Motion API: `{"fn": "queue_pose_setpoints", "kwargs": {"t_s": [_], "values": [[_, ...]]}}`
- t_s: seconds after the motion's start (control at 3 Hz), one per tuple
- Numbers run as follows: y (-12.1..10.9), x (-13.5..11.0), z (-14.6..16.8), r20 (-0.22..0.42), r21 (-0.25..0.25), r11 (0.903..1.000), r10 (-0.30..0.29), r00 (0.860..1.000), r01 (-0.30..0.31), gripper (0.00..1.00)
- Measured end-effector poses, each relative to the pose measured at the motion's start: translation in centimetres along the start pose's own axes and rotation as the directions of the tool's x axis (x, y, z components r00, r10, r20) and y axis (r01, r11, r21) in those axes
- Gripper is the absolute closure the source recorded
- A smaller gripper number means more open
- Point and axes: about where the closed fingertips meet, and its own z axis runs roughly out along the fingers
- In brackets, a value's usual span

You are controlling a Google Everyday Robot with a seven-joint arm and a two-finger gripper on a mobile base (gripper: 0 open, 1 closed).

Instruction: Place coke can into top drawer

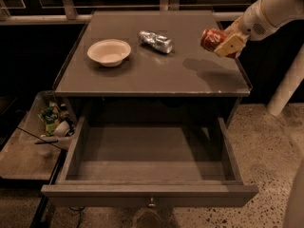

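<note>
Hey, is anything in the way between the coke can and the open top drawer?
Nothing visible blocks it. The gripper holds the coke can above the right rear of the cabinet top; the white bowl and crumpled silver can sit further left, and the top drawer stands open with nothing seen inside.

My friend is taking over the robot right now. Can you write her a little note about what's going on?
Gripper: shut on the coke can, in the air above the table's right side.
Top drawer: open, nothing inside.
Done: can grasped, off the table.
Left: carry it down into the drawer, let go.
Leave the white bowl and crinkled silver can alone.
</note>
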Motion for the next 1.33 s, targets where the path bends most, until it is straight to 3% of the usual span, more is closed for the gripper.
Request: {"fn": "queue_pose_setpoints", "kwargs": {"t_s": [0.33,0.67,1.0,1.33], "values": [[6.0,1.9,-2.0,-0.020,-0.029,0.9996,-0.003,1.000,0.003,1.00],[6.0,1.9,-2.0,-0.020,-0.029,0.9996,-0.003,1.000,0.002,1.00],[7.6,2.2,-1.9,-0.011,-0.027,0.9996,-0.002,1.000,0.002,1.00],[10.9,2.3,-3.2,0.052,0.018,0.9990,0.040,0.998,-0.041,1.00]]}}
